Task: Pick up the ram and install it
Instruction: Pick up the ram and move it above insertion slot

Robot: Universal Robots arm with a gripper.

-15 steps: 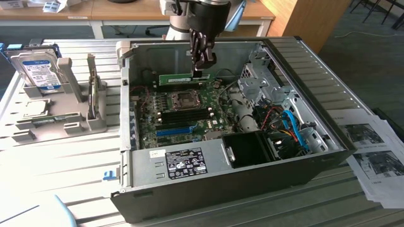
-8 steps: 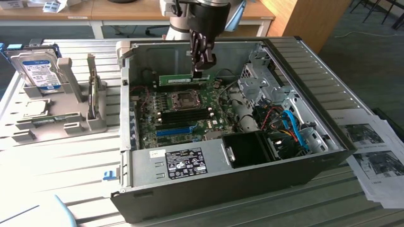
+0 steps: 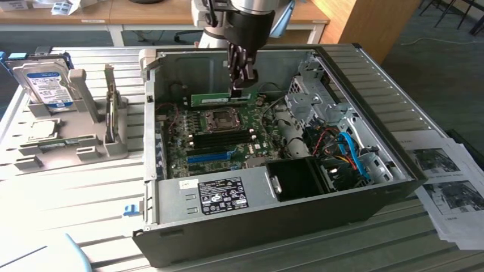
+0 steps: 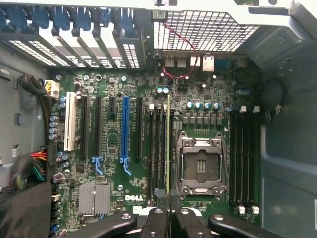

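My gripper (image 3: 237,86) hangs inside the open computer case (image 3: 378,187), shut on the ram (image 3: 219,100). The ram is a long green stick, held level above the motherboard (image 3: 219,141) just behind the CPU socket (image 3: 221,118). In the wrist view the ram (image 4: 168,144) shows edge-on as a thin yellow-green line running out from my gripper (image 4: 169,210). It lies over the black memory slots (image 4: 159,148) beside the CPU socket (image 4: 200,166). A second bank of black slots (image 4: 242,158) sits on the socket's other side. The ram is above the slots, not seated in one.
A grey holder (image 3: 68,144) at the exterior view's left carries a silver hard drive (image 3: 45,85). Inside the case are a black fan shroud (image 3: 302,178), blue cables (image 3: 352,153) and a metal drive cage (image 3: 310,96). Printed papers (image 3: 446,181) lie at the exterior view's right.
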